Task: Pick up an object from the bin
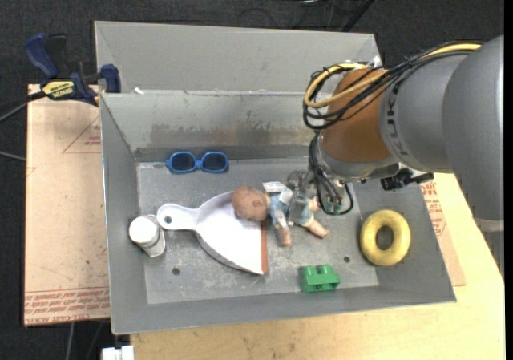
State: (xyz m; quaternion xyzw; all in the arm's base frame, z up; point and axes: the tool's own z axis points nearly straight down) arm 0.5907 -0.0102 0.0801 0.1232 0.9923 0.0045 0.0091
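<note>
Even, bright light falls from above; the bin [240, 122] has pale glare on its back wall, and soft shadow lies under the arm [449, 110], centre right.

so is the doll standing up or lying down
Lying down: the doll is stretched flat on the floor of the bin, head at the edge of the white dustpan, gripper at its body.

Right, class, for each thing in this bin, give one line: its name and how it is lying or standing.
gripper: low in the bin, over the doll's body.
doll: lying down, head on the white scoop.
white scoop: lying flat.
white bottle: upright, beside the scoop's handle.
blue goggles: flat, near the back wall.
yellow ring: flat, apart from the rest.
green block: alone near the front wall.
</note>
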